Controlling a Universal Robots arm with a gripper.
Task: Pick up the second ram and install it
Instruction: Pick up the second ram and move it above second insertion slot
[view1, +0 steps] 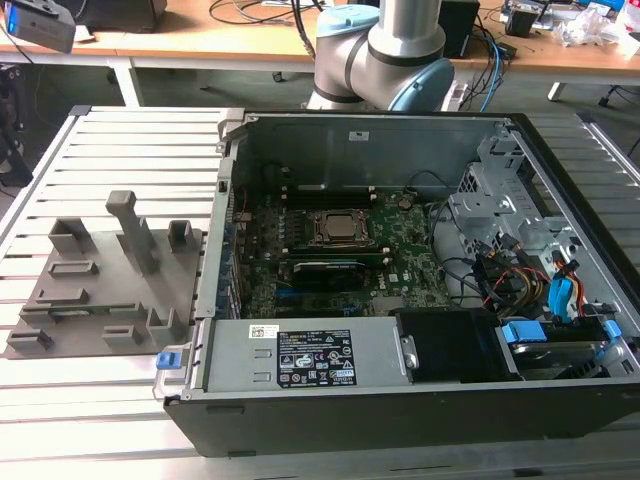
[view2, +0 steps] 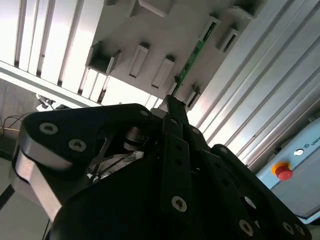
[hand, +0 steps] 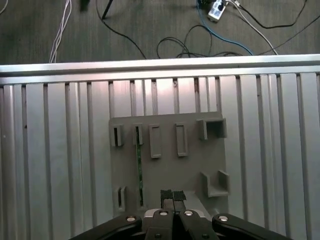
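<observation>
Hovering over the grey holder tray (hand: 165, 175), the gripper (hand: 173, 195) shows its black, screw-studded linkages in both wrist views, and its jaws are drawn narrow, the two flat dark pads side by side with nothing between them. The second ram (hand: 140, 170), a thin, long green circuit-board stick, stands on its edge in one of the tray's narrow slots; the jaws sit near one end of it, off to one side and clear of it. In the second wrist view the same stick (view2: 194, 52) runs as a slim green line across the matte moulded tray (view2: 150, 30), whose raised rectangular pockets are boxy and hollow. The tray lies flat on a tabletop (hand: 50, 150) of ribbed, brushed aluminium slats. In the exterior view the tray (view1: 100, 290) sits to the exterior view's left of an open black and grey sheet-metal computer case (view1: 360, 135), just beside its wall. Inside lies a green motherboard (view1: 400, 250) with a square metal-framed CPU socket (view1: 340, 228).
</observation>
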